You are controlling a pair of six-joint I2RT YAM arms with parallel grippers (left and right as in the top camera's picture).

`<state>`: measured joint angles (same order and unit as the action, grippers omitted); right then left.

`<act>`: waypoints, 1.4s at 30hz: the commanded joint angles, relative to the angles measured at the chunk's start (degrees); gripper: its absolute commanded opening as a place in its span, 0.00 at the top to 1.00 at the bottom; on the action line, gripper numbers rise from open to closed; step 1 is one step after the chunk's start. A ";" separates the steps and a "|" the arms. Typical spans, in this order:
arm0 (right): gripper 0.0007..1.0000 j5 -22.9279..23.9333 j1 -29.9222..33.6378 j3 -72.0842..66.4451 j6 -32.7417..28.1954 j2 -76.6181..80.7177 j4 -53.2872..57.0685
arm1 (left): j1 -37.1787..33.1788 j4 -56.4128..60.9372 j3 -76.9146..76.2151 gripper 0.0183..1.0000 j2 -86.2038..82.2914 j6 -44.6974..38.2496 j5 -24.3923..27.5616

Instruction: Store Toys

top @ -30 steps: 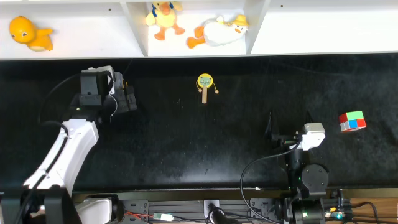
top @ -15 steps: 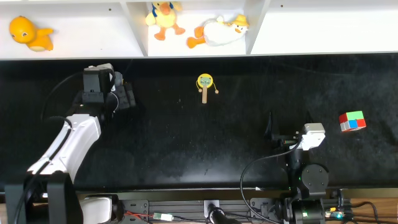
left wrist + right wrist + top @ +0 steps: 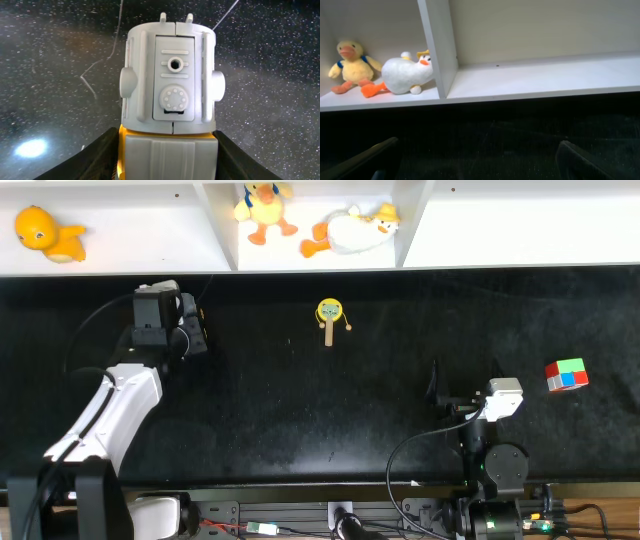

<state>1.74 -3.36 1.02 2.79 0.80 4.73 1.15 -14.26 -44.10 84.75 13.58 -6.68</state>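
Note:
A grey and yellow toy robot (image 3: 170, 80) sits upright between my left gripper's fingers, and the left gripper (image 3: 167, 152) is shut on its lower body. That gripper (image 3: 193, 333) is over the black table's left part, just in front of the white shelf (image 3: 120, 255). A small yellow hand drum (image 3: 329, 316) lies at the table's middle back. A coloured cube (image 3: 566, 374) rests at the far right. My right gripper (image 3: 477, 167) stands open and empty near the front right (image 3: 436, 386), facing the shelf.
The left shelf compartment holds a yellow duck (image 3: 45, 232). A yellow plush duck (image 3: 263, 205) and a white plush goose (image 3: 350, 230) fill the middle one. The right compartment (image 3: 545, 75) has bare floor. Cables run along the table's front edge.
My left gripper has drawn slightly back and left with the toy robot, turning a little. The right arm has not moved.

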 commanded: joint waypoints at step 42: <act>0.01 -0.26 0.39 -0.76 -0.22 -0.59 -0.26 | 0.11 5.79 -14.16 0.69 -0.87 -0.02 -1.79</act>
<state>1.72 -3.36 1.02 2.76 0.80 4.75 1.15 -9.23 -55.59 82.46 13.56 -7.79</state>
